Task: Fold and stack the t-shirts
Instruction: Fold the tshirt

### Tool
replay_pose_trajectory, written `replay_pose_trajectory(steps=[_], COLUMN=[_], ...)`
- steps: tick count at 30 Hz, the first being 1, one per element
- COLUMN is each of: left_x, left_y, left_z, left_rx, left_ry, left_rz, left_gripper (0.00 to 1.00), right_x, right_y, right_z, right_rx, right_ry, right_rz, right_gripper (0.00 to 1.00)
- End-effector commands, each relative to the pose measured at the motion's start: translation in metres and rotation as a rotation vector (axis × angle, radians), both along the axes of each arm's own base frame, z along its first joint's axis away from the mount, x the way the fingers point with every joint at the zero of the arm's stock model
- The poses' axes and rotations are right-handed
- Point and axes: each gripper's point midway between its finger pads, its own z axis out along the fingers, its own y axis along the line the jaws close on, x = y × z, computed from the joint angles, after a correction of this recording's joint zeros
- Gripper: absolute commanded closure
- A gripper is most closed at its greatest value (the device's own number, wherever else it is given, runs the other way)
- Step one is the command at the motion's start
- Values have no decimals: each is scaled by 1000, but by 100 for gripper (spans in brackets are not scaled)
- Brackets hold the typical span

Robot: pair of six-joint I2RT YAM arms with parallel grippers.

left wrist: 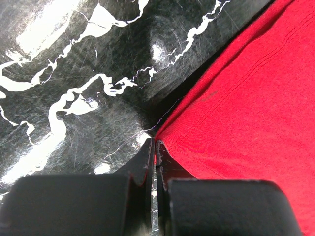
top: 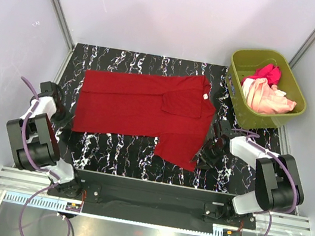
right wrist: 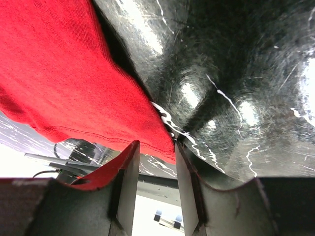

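Marbled table (top: 117, 150), left gripper (left wrist: 155, 145) pinched, right gripper (right wrist: 156, 146) spread

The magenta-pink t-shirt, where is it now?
The magenta-pink t-shirt lies bunched in the olive-green tub at the far right of the top view, just behind the pale peach t-shirt.

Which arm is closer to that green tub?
Right. Right fingers sit by the red shirt at its right edge, well in front of the green tub; left fingers are at its far-left corner.

Left gripper (left wrist: 155, 150) is pressed closed, right gripper (right wrist: 156, 147) slightly parted, both arms low.
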Motion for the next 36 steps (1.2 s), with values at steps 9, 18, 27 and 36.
replay_pose_trajectory(steps=[9, 18, 27, 36], left_x=[1, -37, -55, -5], left_y=[7, 11, 7, 11], left_z=[15, 19, 14, 40], left_rx=[43, 107, 101, 174], left_ry=[-35, 59, 133, 115], left_rz=[23, 139, 169, 77], left_gripper=[100, 100, 100, 100], right_x=[0, -27, -29, 91], right_y=[-20, -26, -17, -25], right_z=[-18, 28, 57, 118], right_rx=[-108, -84, -13, -80], right_ry=[-45, -87, -128, -307], right_rz=[-31, 23, 82, 89], right_gripper=[92, 100, 100, 100])
